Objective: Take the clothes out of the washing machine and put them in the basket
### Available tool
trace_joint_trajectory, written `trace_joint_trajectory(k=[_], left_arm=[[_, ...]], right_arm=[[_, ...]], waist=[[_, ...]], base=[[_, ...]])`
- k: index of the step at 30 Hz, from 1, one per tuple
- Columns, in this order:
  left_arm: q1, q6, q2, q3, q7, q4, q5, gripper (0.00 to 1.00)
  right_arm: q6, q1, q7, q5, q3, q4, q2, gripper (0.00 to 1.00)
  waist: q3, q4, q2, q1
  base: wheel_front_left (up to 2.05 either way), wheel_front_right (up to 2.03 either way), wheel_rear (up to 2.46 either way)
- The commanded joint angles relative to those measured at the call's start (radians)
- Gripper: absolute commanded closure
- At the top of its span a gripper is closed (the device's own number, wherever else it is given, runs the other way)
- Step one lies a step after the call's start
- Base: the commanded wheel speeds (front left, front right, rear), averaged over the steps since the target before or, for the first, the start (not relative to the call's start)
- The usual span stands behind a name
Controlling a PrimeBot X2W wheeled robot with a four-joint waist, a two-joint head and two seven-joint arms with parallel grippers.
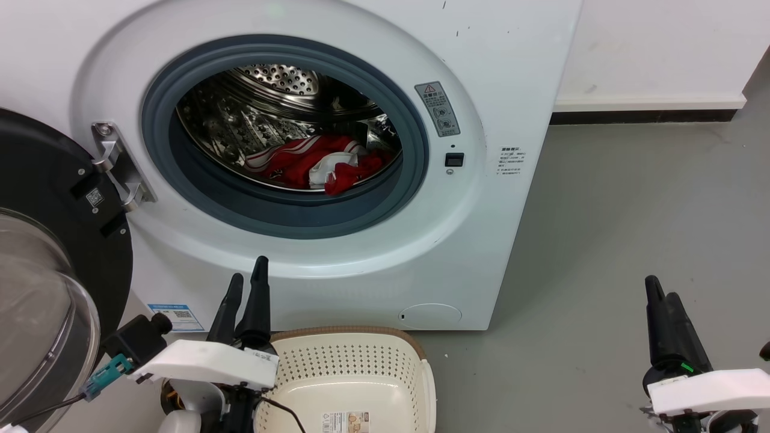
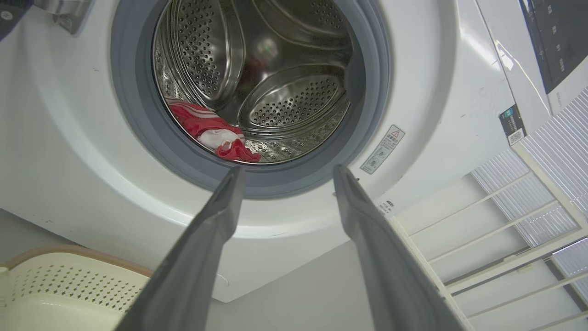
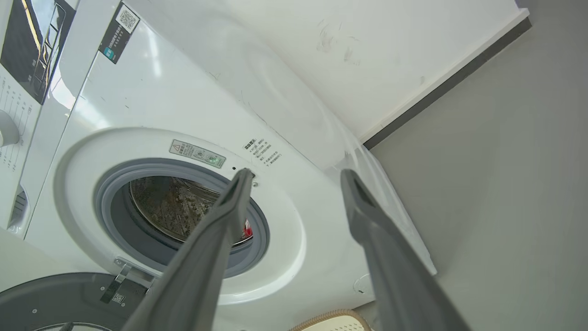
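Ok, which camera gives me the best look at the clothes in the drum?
The head view: it looks into the washing machine and shows most of the red-and-white clothes. The left wrist view catches part of them above the gasket; the right wrist view, a red sliver at the porthole's edge.

1. left gripper [image 1: 248, 269]: two long, tapered black fingers; angular white wrist housing [image 1: 204, 362]; black block [image 1: 137, 338] with teal plug [image 1: 107, 368] and thin dark cable [image 1: 45, 412].
2. right gripper [image 1: 662, 287]: matching black fingers; white housing [image 1: 710, 391]; small green mark [image 1: 686, 367].
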Motion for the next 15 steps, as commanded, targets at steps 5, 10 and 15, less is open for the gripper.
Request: trace_joint_trajectory(k=[5,10,15], left_arm=[[-0.030,0.018,0.002,-0.021,-0.024,-0.018,0.114,0.00],[-0.030,0.033,0.002,-0.033,-0.040,-0.014,0.189,0.00],[-0.035,0.050,0.002,-0.050,-0.060,-0.014,0.289,0.00]], right_arm=[[0.000,0.010,-0.013,-0.107,0.000,-0.034,-0.001,0.00],[0.000,0.021,-0.012,-0.178,0.000,-0.049,0.000,0.00],[0.000,0.033,-0.015,-0.268,0.001,-0.068,0.000,0.00]], waist=[[0.000,0.003,0.0000,0.0000],[0.001,0.006,0.0000,0.0000],[0.004,0.009,0.0000,0.0000]], base=[[0.00,0.00,0.00],[0.00,0.00,0.00],[0.00,0.00,0.00]])
